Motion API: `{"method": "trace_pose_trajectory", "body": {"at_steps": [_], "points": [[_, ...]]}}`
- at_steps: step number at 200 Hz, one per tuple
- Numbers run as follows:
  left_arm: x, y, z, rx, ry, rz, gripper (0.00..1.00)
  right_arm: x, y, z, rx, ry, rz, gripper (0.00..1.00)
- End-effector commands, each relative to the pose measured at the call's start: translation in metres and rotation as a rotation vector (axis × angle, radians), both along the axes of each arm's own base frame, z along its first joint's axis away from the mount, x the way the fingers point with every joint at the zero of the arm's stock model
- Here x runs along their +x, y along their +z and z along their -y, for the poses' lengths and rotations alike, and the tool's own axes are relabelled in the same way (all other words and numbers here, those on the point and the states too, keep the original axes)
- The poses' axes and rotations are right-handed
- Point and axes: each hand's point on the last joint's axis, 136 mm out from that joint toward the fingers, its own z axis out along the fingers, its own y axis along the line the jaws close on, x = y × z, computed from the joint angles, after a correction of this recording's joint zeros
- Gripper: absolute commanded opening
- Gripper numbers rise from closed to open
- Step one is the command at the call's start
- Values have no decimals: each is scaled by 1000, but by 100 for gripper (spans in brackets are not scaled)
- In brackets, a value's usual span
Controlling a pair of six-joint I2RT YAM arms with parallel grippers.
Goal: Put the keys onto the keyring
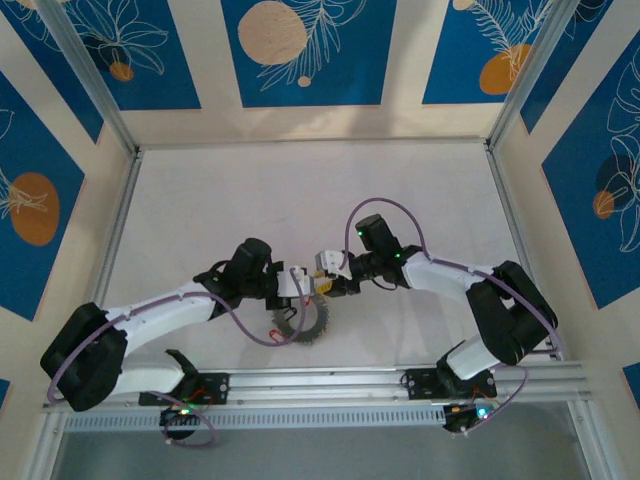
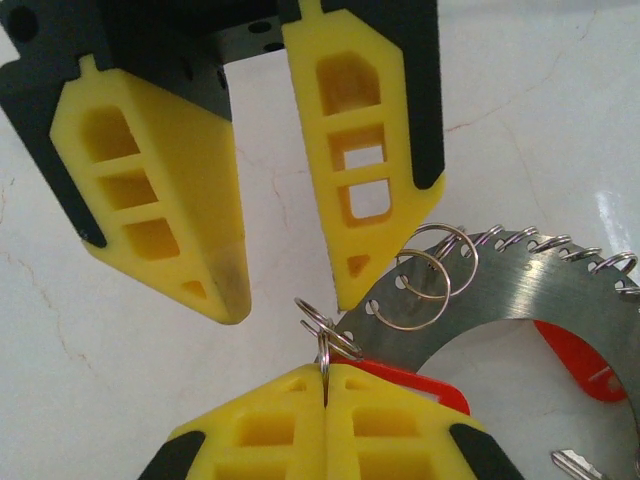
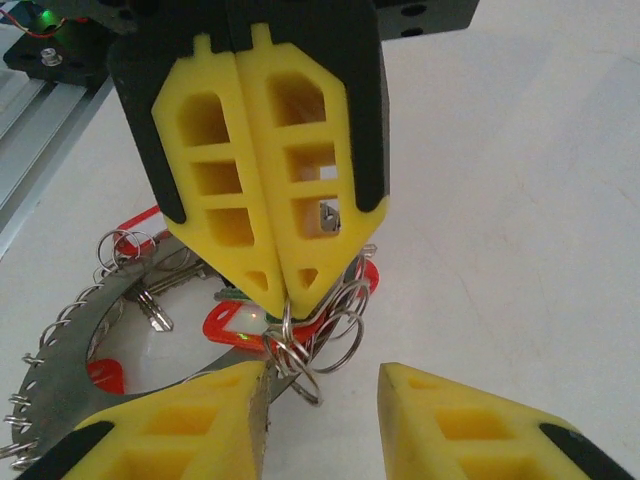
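Observation:
The keyring [image 2: 520, 290] is a grey toothed metal ring lying on the white table, with small wire rings [image 2: 430, 275] hooked through holes along its rim. It also lies below both grippers in the top view [image 1: 300, 325]. Red-headed keys [image 2: 575, 355] rest in and around its hole, and one red head [image 2: 410, 385] sits just behind my left fingertips. My left gripper [image 2: 327, 372] is shut on a small split ring [image 2: 320, 325] at the keyring's edge. My right gripper [image 3: 322, 375] faces it tip to tip, open, with the cluster of wire rings [image 3: 300, 345] between its fingers [image 3: 235, 400].
A white marbled tabletop [image 2: 120, 360] surrounds the keyring. More silver keys [image 3: 155, 310] and red heads [image 3: 225, 325] lie inside the ring's hole. An aluminium rail [image 1: 330, 380] runs along the near edge. Blue patterned walls enclose the table.

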Motion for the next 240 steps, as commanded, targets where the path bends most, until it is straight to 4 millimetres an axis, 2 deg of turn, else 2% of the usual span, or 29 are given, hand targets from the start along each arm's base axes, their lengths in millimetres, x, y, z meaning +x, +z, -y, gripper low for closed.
{"method": "trace_pose_trajectory", "body": {"at_steps": [1, 54, 83, 109, 131, 200, 240], "points": [[-8, 3, 8, -21, -64, 14, 0, -11, 1, -3, 6, 75, -30, 32], [-10, 1, 8, -15, -76, 17, 0, -14, -5, -3, -22, 117, -46, 28], [-13, -1, 8, -4, -91, 16, 0, -15, -6, -2, -38, 130, -43, 16], [-14, -2, 8, 5, -95, 18, 0, -18, -4, -2, -29, 143, -49, 10], [-15, -2, 7, 9, -102, 27, 0, -20, -7, -1, -33, 148, -62, 0], [-21, -14, -13, 163, -171, 109, 0, -12, -1, 5, 21, 91, -103, 0], [-23, -13, -8, 143, -152, 95, 0, -10, 7, 4, 79, 67, -107, 0]]}}
